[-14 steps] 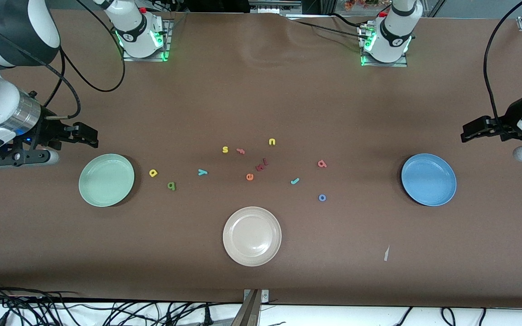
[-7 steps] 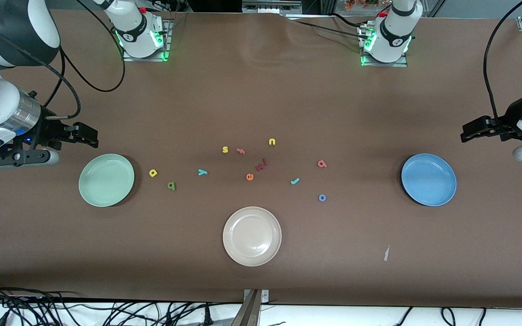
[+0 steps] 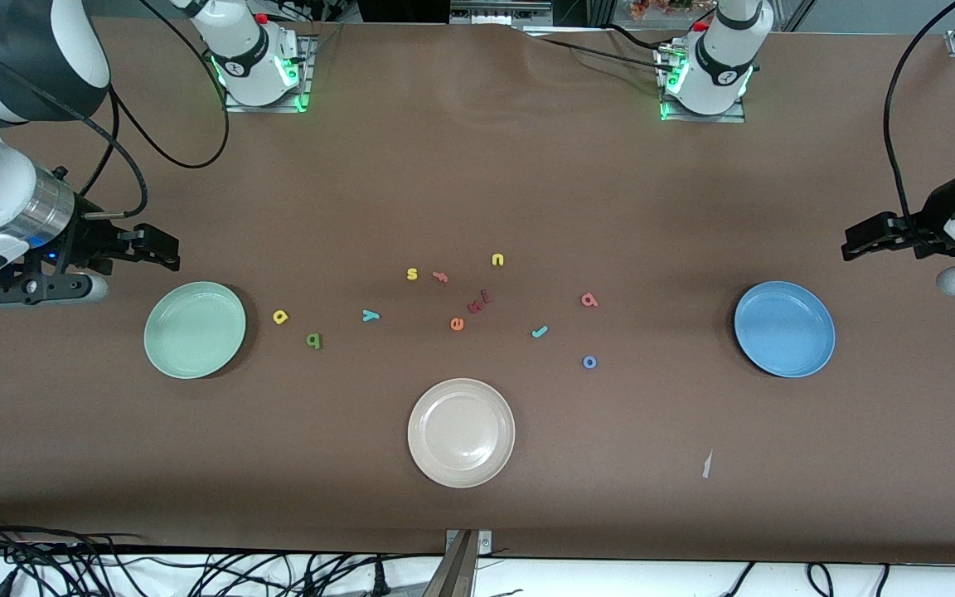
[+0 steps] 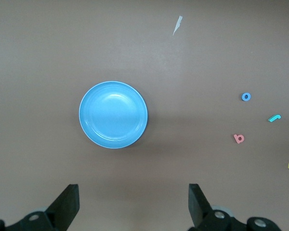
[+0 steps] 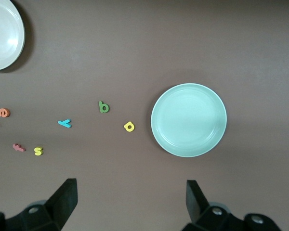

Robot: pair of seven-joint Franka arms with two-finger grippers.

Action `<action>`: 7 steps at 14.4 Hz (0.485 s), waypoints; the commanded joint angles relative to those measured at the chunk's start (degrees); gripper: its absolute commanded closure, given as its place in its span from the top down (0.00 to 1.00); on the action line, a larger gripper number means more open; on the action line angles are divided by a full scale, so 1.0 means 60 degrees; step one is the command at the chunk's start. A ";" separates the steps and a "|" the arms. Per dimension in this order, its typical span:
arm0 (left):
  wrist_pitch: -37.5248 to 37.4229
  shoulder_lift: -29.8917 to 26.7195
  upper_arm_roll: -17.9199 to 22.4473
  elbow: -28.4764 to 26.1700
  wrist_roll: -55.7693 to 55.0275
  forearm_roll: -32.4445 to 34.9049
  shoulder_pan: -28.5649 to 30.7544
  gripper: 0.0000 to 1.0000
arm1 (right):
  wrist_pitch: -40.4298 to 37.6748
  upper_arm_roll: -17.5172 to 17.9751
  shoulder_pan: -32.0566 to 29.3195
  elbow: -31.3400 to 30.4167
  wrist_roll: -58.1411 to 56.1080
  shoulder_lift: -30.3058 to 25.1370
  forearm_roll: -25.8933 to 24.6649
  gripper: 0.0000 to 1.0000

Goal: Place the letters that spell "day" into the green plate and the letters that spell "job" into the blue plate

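The mint-green plate [image 3: 196, 329] [image 5: 189, 120] lies toward the right arm's end of the table, and the blue plate [image 3: 784, 328] [image 4: 113, 114] toward the left arm's end. Both are empty. Between them on the cloth lie the yellow round letter [image 3: 280, 316], the dark green one [image 3: 313, 340], the teal y [image 3: 370, 314], the teal j [image 3: 539, 332], the salmon round letter [image 3: 588, 299] and the blue o [image 3: 589, 361]. My right gripper [image 3: 164, 251] [image 5: 131, 202] hangs open over bare cloth beside the green plate. My left gripper [image 3: 855, 242] [image 4: 133, 204] hangs open over bare cloth beside the blue plate.
A beige-white plate [image 3: 461, 432] sits nearest the front camera, mid-table. Other letters lie in the middle: a yellow s [image 3: 412, 274], a yellow u [image 3: 497, 259], an orange e [image 3: 457, 323], a salmon f [image 3: 440, 277] and dark red pieces [image 3: 477, 303]. A paper scrap [image 3: 707, 464] lies near the front edge.
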 commanded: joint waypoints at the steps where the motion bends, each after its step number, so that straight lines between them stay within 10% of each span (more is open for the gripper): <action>1: -0.0084 -0.0015 0.0038 0.0115 -0.0075 -0.0167 -0.0087 1.00 | -0.0137 0.0022 -0.0017 0.0069 -0.0094 -0.0019 -0.0083 1.00; 7: -0.0069 -0.0015 0.0038 0.0115 -0.0032 -0.0138 -0.0102 1.00 | -0.0137 0.0022 -0.0017 0.0069 -0.0108 -0.0019 -0.0083 1.00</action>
